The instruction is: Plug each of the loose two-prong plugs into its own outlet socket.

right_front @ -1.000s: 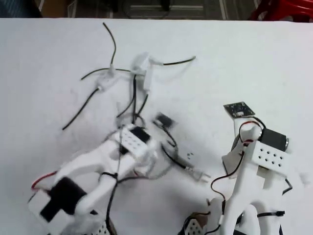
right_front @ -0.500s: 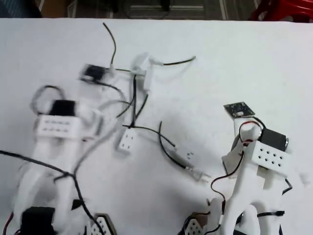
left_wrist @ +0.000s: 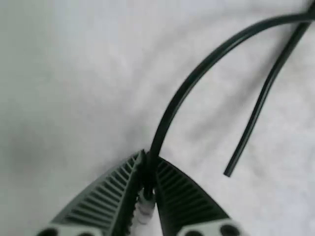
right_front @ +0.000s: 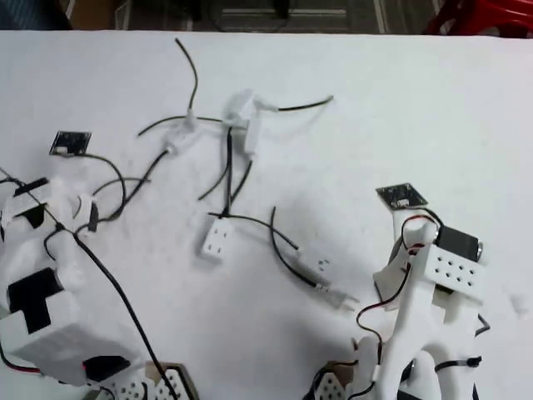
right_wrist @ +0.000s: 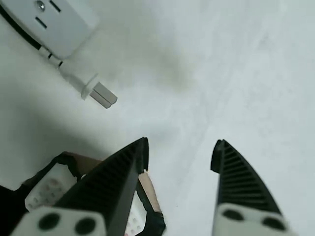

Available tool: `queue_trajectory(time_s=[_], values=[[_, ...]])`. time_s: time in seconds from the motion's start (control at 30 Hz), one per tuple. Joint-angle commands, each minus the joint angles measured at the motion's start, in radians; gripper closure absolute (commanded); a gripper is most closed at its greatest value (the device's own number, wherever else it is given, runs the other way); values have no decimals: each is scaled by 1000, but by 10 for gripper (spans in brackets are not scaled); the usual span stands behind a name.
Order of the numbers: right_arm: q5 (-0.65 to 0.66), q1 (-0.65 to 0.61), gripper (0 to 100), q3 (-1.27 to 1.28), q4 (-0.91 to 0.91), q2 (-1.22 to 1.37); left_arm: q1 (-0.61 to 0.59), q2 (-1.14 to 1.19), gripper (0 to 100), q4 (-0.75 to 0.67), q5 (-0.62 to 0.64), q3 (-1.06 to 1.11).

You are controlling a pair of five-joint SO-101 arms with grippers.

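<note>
The left arm (right_front: 42, 292) is pulling right back from the middle of the desk (right_front: 416, 100) to its left edge, having already been on its way there half a second ago. The right arm (right_front: 433, 283) is barely shifting. That retreat is uncovering the white socket block (right_front: 215, 239), which is now lying bare near the middle, where the arm was working over it. The left gripper (left_wrist: 150, 164) is coming away clamped on a black cord (left_wrist: 197, 73), with a pale ribbed piece (left_wrist: 144, 209) pinched between its fingers. Whether that is a plug's collar I cannot tell. The loose plug (right_front: 337, 295) is lying flat on the desk, apart from the socket block and near the right arm, not seated in anything. The right gripper (right_wrist: 181, 142) is hanging over bare desk with its fingers spread apart, holding nothing. To my eye this plug is still waiting to be seated, and the right arm is sitting closer to it.
</note>
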Motion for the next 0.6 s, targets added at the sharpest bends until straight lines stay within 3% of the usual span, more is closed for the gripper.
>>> queue_trajectory(time_s=[0.0,0.23,0.37,0.57], values=[[9,1,783,-6,-8,-22,-90,59,874,-48,-124,-40],[9,-1,783,-5,-8,-22,-185,82,596,-38,-187,-31],[6,-1,783,-3,-8,-22,-180,85,586,20,-253,-29],[5,-1,783,-3,-8,-22,-128,85,586,63,-256,-35]])
